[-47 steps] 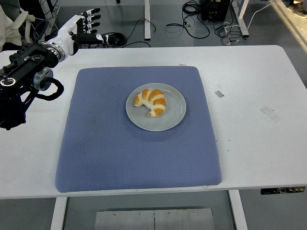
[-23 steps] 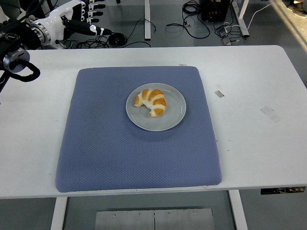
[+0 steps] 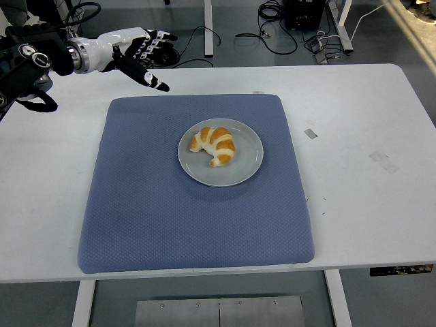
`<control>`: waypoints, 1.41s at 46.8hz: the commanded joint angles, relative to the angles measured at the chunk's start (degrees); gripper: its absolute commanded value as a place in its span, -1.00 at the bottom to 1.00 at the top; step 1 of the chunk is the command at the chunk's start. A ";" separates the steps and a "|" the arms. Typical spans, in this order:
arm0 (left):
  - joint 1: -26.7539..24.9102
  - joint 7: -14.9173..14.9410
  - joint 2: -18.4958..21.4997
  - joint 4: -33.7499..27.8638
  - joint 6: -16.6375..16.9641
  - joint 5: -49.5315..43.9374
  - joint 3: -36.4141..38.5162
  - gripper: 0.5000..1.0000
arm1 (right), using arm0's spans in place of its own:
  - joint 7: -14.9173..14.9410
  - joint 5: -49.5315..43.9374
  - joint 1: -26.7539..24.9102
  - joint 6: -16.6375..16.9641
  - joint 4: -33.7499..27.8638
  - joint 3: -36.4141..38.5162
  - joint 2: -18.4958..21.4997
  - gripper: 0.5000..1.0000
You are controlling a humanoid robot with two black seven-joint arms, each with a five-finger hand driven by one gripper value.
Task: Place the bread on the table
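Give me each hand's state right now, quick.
Left hand: open, fingers spread, holding nothing, above the table's far left, short of the croissant on the plate.
Right hand: not in view.

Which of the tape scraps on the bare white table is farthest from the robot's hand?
The larger pale strip of tape near the table's right edge, far from the left hand. The smaller piece sits closer, just right of the blue mat.

head view | high, robot's side | faces forward-down | white table [image 3: 354, 109] cut off at left and right | single view
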 commanded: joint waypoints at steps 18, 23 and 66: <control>-0.32 1.45 1.12 -8.75 0.36 2.81 4.59 0.89 | 0.00 0.00 0.00 0.01 0.01 0.00 0.00 1.00; -1.20 1.72 1.47 -9.63 -0.34 3.51 6.87 0.89 | 0.00 0.00 0.00 0.01 0.01 0.00 0.00 1.00; -2.43 1.63 -5.73 -10.34 2.74 8.52 17.42 0.88 | 0.00 0.00 0.00 0.01 0.01 0.00 0.00 1.00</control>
